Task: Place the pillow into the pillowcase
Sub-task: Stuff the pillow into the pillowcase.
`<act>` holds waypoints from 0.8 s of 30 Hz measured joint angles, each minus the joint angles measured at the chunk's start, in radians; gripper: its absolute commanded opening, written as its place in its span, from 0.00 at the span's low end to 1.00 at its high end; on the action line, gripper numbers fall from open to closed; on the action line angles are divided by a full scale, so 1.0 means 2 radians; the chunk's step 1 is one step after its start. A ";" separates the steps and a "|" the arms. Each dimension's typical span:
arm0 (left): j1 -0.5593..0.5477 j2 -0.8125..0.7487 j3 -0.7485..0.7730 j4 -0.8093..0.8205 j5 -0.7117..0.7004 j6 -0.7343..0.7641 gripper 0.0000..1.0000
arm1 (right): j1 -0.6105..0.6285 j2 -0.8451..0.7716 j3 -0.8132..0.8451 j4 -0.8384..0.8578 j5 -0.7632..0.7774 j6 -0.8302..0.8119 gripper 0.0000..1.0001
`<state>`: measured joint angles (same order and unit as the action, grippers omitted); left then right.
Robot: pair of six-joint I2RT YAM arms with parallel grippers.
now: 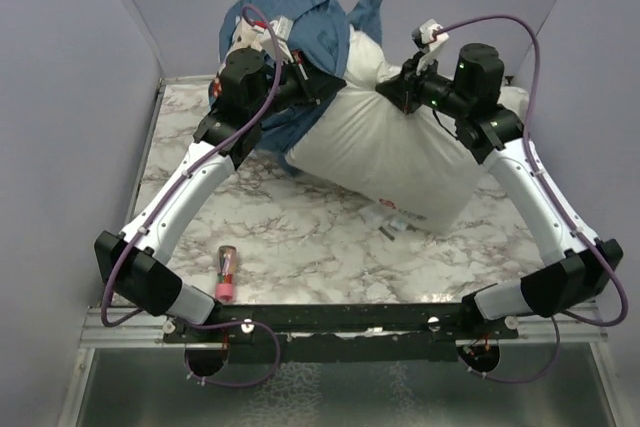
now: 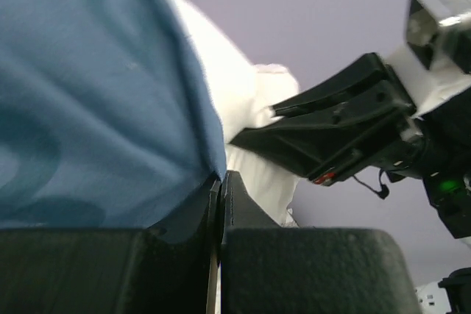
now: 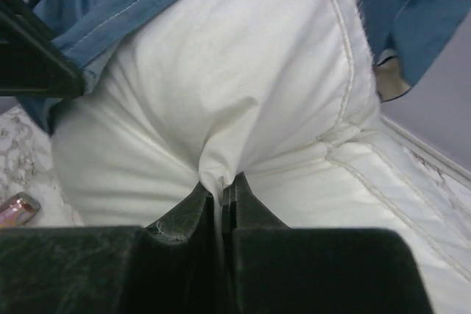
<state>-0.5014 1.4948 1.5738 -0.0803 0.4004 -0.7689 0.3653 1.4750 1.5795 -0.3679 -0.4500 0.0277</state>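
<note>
1. Marbled white table [image 1: 300, 237] with pale lilac walls [image 1: 70, 97] around it: this is your workspace, seen from above.
2. Your pillow [image 1: 400, 162], plump and white, is held up slantwise over the right-centre of the table. Its far end sits under blue cloth, and its near end carries small tags [image 1: 393, 222].
3. Your pillowcase [image 1: 300, 17], blue, is bunched up at the far wall. It drapes over the pillow's far end and hangs down on the left side. Most of the pillow lies outside it.
4. Your right gripper [image 3: 223, 190] is pressed together on a fold of the pillow's white fabric, near a seamed corner.
5. Your left gripper [image 2: 219, 185] is pressed together on the blue edge of the pillowcase, just beside the pillow. In its wrist view the right gripper shows opposite, close by.
6. A small pink-and-red tube [image 1: 227, 274] lies on the near left of the table, well apart from the pillow.
</note>
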 measured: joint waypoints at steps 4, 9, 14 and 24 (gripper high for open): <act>-0.002 -0.068 -0.119 0.063 0.001 -0.002 0.00 | 0.004 -0.084 -0.103 0.075 -0.021 -0.014 0.01; -0.009 -0.134 -0.332 0.116 -0.008 -0.002 0.18 | 0.023 -0.150 -0.292 0.163 -0.054 -0.010 0.01; -0.014 -0.163 -0.455 0.092 -0.035 0.000 0.41 | 0.053 -0.155 -0.398 0.225 -0.057 0.015 0.01; -0.015 -0.306 -0.353 -0.061 -0.088 0.034 0.56 | 0.072 -0.174 -0.413 0.252 -0.051 0.037 0.01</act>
<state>-0.5316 0.8833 0.8673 -0.2024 0.2253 -0.7017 0.5098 1.1271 0.7544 0.1360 -0.5514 0.1013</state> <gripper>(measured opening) 0.539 0.042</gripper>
